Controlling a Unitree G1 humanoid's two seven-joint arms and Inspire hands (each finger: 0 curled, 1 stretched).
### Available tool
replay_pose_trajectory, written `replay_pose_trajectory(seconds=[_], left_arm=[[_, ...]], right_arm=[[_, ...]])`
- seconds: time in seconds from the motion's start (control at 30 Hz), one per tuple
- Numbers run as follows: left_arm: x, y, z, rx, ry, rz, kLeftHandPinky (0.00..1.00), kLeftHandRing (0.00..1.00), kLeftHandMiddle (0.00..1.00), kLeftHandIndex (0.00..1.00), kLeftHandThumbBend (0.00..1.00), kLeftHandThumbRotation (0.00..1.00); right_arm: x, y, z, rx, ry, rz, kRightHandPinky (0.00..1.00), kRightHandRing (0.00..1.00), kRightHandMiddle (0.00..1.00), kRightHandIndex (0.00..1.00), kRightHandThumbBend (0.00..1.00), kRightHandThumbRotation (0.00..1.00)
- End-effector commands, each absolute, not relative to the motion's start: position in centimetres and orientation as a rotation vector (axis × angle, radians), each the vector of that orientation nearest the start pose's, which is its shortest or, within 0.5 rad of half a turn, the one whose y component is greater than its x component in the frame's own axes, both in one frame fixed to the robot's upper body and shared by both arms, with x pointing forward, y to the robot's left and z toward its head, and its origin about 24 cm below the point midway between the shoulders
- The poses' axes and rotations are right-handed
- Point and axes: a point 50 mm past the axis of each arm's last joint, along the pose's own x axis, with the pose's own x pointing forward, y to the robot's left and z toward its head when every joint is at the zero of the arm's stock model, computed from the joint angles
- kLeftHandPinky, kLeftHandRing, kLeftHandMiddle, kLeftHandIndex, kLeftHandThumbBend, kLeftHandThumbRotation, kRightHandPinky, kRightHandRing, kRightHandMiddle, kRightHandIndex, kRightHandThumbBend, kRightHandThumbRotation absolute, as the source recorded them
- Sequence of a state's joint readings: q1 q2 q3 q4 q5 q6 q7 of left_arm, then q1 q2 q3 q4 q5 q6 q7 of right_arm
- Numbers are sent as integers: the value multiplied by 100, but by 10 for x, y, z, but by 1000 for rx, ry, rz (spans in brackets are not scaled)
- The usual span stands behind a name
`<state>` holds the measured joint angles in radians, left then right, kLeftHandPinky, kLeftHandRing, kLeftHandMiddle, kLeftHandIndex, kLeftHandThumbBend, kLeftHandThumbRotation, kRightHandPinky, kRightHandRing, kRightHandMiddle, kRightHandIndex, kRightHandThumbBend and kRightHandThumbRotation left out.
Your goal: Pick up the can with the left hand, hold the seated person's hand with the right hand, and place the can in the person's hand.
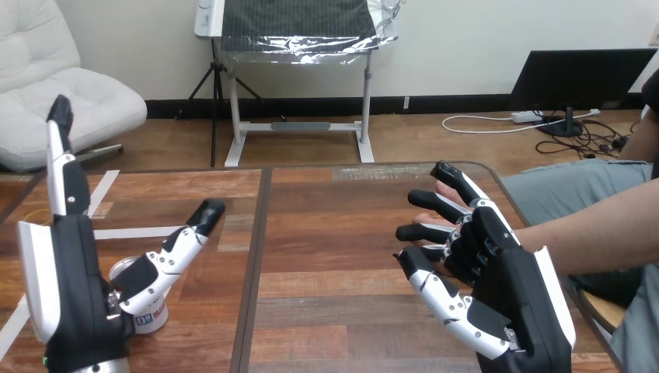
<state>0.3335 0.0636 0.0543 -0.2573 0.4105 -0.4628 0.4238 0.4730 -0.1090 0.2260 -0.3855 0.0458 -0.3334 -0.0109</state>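
Left hand [74,287]: lower left of the frame, released, fingers straight and pointing up, thumb stretched toward the right.
Can [154,317]: upright on the bench [326,233], lower left, just beside the left hand's palm and partly hidden behind its thumb.
Right hand [505,287]: lower right, over the person's hand [426,221]; I cannot tell whether it is grasping.
Person's hand: reaches in from the right edge, fingertips showing past the right hand.

We see a wooden bench [334,233] marked with strips of white tape [136,231], the robot's left hand [74,295] and right hand [505,272] over it, and a person's forearm [598,233] reaching in: to us, a robot test lab.
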Motion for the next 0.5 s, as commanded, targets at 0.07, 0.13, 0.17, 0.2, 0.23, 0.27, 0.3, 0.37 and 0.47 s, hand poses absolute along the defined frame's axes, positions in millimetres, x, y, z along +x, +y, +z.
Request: replay_pose_trajectory(seconds=[0.07, 0.13, 0.17, 0.2, 0.23, 0.27, 0.3, 0.37, 0.47], left_arm=[[168, 184, 76, 408, -437, 467, 100, 100, 100, 100, 87, 37], [167, 185, 76, 413, -437, 472, 100, 100, 100, 100, 87, 37], [167, 185, 76, 413, -437, 473, 100, 100, 100, 100, 86, 36], [167, 185, 76, 420, -436, 476, 100, 100, 100, 100, 85, 35], [167, 186, 76, 425, -436, 478, 100, 100, 100, 100, 85, 35], [167, 186, 76, 428, -436, 479, 100, 100, 100, 100, 85, 35], [166, 187, 75, 433, -435, 482, 100, 100, 100, 100, 84, 35], [166, 187, 75, 438, -436, 485, 100, 100, 100, 100, 84, 35], [166, 187, 75, 436, -437, 487, 100, 100, 100, 100, 84, 36]], right_arm=[[168, -133, 81, 67, -322, 99, 55, 66, 80, 88, 45, 0], [168, -133, 82, 68, -322, 101, 55, 66, 80, 88, 45, 0], [169, -133, 82, 68, -322, 101, 55, 66, 80, 88, 45, 0], [169, -133, 82, 68, -322, 103, 55, 67, 80, 88, 45, 0], [169, -133, 82, 68, -322, 103, 55, 67, 80, 88, 45, 0], [169, -133, 82, 68, -321, 104, 55, 67, 80, 88, 45, 0], [169, -133, 82, 68, -320, 106, 55, 67, 80, 88, 45, 0], [169, -133, 82, 69, -319, 108, 55, 67, 81, 88, 45, 0], [169, -133, 82, 71, -320, 111, 56, 67, 81, 89, 45, 0]])
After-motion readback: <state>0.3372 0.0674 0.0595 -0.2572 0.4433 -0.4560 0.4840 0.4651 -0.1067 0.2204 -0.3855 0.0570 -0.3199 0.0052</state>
